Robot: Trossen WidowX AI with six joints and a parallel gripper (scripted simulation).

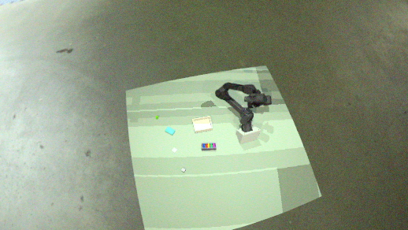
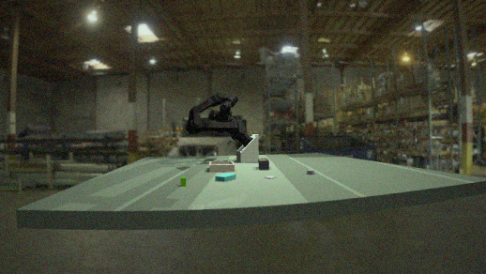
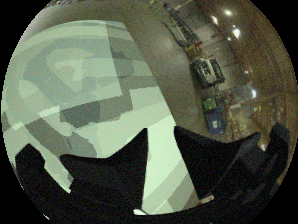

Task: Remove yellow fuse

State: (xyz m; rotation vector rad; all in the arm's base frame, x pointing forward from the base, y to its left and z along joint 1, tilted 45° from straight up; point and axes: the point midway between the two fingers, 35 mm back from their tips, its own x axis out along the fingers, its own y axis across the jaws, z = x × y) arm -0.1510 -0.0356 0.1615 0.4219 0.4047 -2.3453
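The yellow fuse [image 1: 209,146] sits in the middle of the row in the dark fuse block [image 1: 209,150] [image 2: 264,165], between red and green fuses, with blue and purple ones at the ends. In the exterior view the separate fuses cannot be told apart. The shallow tray [image 1: 203,131] [image 2: 221,169] stands beyond the block in the top view, and nothing shows inside it. My gripper [image 3: 160,130] is open partway, with nothing between its fingertips. It is raised above the table on the far side of the arm base, well away from block and tray. Neither shows in the wrist view.
A cyan block [image 1: 170,131] [image 2: 225,177], a small green piece [image 1: 157,116] [image 2: 183,181], a flat white piece [image 1: 174,150] [image 2: 270,177] and a small grey-white cube [image 1: 183,170] [image 2: 311,172] lie on the table. The arm's white base [image 1: 249,135] [image 2: 250,151] stands right of the block in the top view.
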